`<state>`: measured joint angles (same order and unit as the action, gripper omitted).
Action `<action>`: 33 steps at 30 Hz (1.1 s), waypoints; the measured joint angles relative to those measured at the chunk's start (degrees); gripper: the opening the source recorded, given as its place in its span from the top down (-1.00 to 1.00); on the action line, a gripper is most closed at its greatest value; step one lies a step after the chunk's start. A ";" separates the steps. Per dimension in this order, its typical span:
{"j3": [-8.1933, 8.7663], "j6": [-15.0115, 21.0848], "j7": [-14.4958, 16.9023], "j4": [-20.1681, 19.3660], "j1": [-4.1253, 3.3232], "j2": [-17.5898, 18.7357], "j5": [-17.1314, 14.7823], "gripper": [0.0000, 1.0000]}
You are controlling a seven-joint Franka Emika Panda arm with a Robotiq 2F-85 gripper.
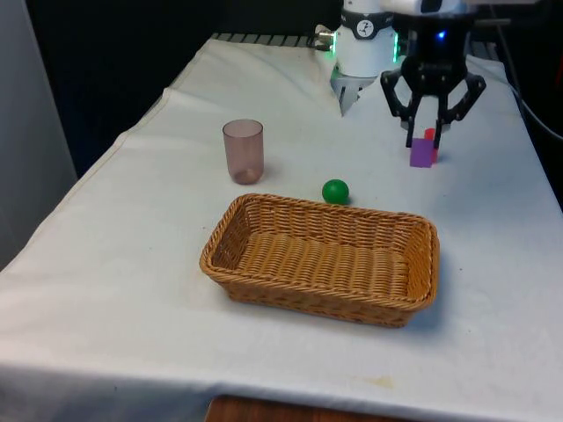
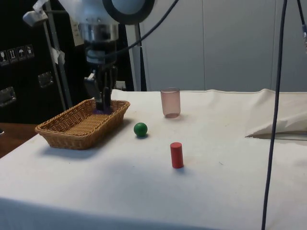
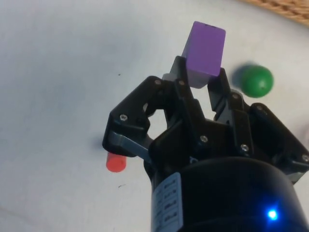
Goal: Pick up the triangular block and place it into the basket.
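The black two-finger gripper (image 1: pixel 424 141) hangs above the counter (image 1: pixel 132 264), its fingers closed on a purple block (image 1: pixel 422 154); in the wrist view the block (image 3: pixel 205 50) is pinched between the two fingers (image 3: pixel 179 72), a smooth, matte solid with flat faces and sharp edges, standing out past the fingertips; whether it is truly triangular I cannot tell from these angles. In the front view the block is clear of the cloth, at the far end on the front view's right, well apart from the basket (image 1: pixel 264 211); in the side view the gripper (image 2: pixel 103 106) overlaps the basket's far rim (image 2: pixel 57 122).

The basket is a shallow rectangular tray of tan woven wicker with rounded corners and a ribbed, braided rim; its inside is bare weave. A small green ball (image 1: pixel 335 191), smooth and glossy, lies just beyond the basket's far wall; a red cylinder (image 2: pixel 176 155), plain and matte, stands upright on the cloth, and in the front view its top (image 1: pixel 430 134) peeks out behind the block. A translucent pinkish plastic cup (image 1: pixel 243 151), tapered and upright, stands on the front view's left, near the basket's far corner; the counter's white cloth is soft and slightly creased, folding over the edges.
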<state>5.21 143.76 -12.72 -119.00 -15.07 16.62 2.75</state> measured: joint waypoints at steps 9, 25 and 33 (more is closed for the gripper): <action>1.72 -2.18 1.72 3.78 0.23 0.86 0.00 0.34; 4.81 -4.58 4.81 12.03 0.86 4.87 0.00 0.34; 6.07 -4.58 5.33 15.70 0.86 7.85 0.00 0.34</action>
<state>11.29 139.17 -7.39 -103.30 -14.21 24.47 2.75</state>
